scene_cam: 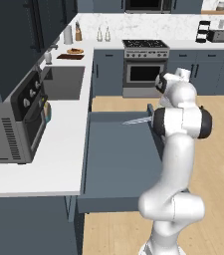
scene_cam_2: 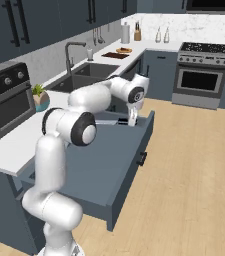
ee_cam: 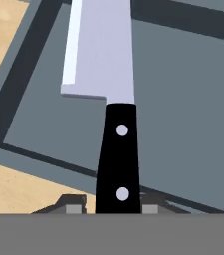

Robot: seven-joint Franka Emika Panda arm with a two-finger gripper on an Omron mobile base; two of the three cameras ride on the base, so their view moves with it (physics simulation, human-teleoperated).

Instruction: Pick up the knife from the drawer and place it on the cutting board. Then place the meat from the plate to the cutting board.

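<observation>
- Black handle of the knife (ee_cam: 116, 159) sits clamped between the tool (ee_cam: 112, 206) fingers, so the blade sticks out free for carrying.
- The knife hangs above the open drawer (scene_cam: 118, 159), blade level.
- The cutting board (scene_cam: 70, 57) waits far along the table (scene_cam: 49, 164), beside the plate (scene_cam: 75, 51).

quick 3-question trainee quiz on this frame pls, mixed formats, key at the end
1. True or false: the gripper is shut on the handle of the knife.
2. The drawer is: A) closed, B) pulled open, C) removed from the cabinet.
3. Fill in: the cutting board lies on the counter beyond the ____, next to the plate.

Key: 1 true; 2 B; 3 sink.
</observation>
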